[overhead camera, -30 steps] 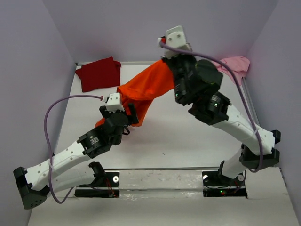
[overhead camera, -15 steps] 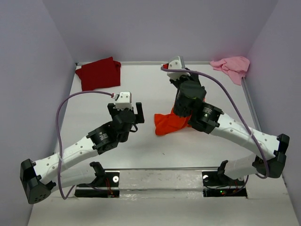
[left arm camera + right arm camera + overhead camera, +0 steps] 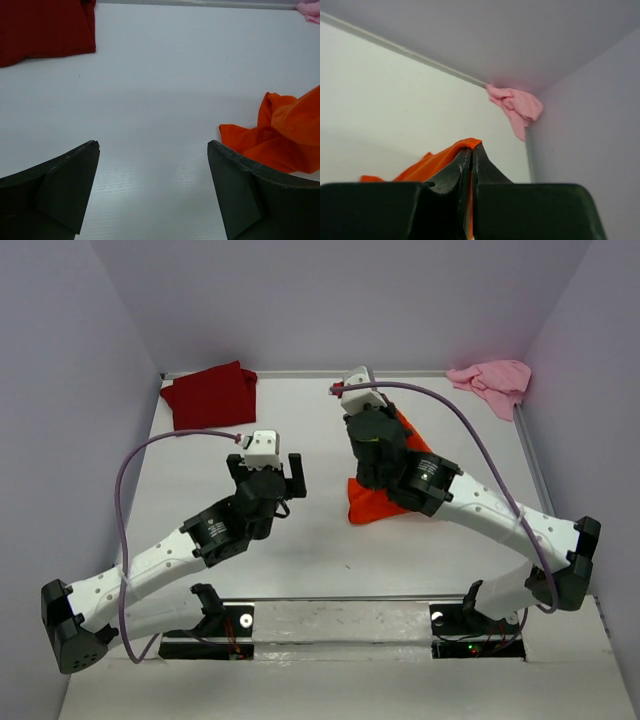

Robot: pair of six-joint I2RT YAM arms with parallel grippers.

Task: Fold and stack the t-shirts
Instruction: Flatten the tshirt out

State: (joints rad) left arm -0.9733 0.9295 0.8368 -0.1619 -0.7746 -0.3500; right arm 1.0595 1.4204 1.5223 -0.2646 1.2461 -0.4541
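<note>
One orange t-shirt held bunched near the middle by clamped right gripper.

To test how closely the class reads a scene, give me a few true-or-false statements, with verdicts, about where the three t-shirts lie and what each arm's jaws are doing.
1. The right jaws are shut on the orange t-shirt. True.
2. The left jaws hold the dark red t-shirt. False: they stand open and empty, and the dark red t-shirt lies in the far left corner of the table.
3. The pink t-shirt lies in the far right corner. True.
4. The orange t-shirt is stacked on the dark red one. False: the two lie well apart, with the orange one bunched near the middle.
</note>
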